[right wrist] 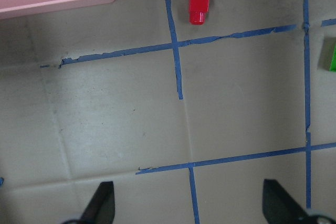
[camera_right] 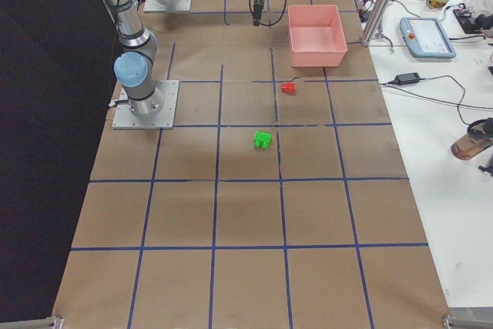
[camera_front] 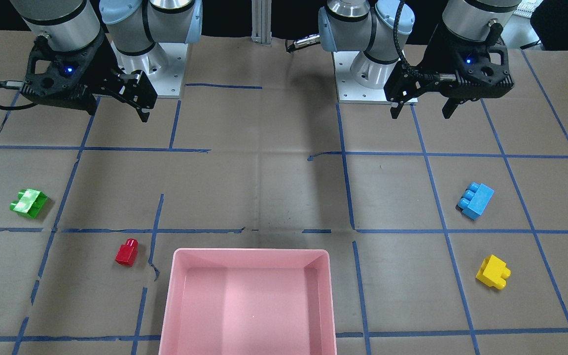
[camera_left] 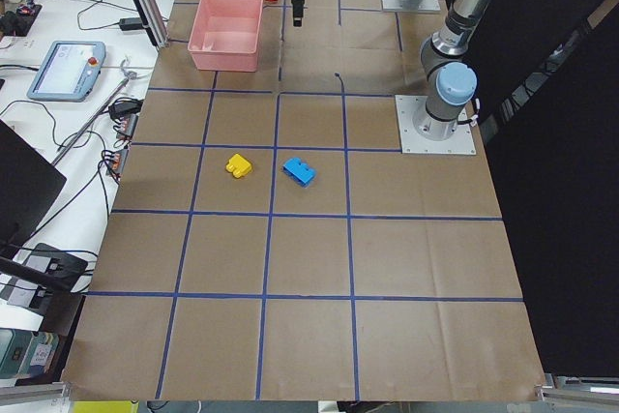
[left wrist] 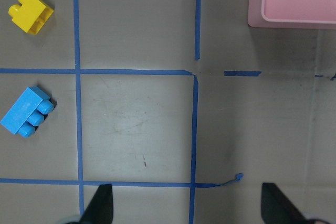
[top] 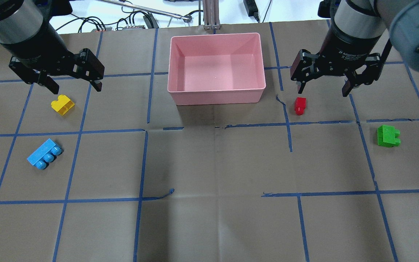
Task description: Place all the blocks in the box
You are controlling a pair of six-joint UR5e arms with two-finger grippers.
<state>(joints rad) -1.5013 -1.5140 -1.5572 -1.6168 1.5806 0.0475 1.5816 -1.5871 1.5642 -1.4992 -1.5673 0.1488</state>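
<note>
Right wrist-mounted view crops green block [right wrist: 333, 57]; left fingers [top: 52, 86], right fingers [top: 300, 84] spread, empty.

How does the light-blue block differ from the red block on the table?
The light-blue block is longer, showing three studs; the red block is short, with one stud. The red block lies close to the pink box, on the robot's right; the light-blue block lies farther from it, on the left. Both are studded bricks on the table, outside the box.

Four wide, two wrist close-ups, box [top: 216, 97] shared
</note>
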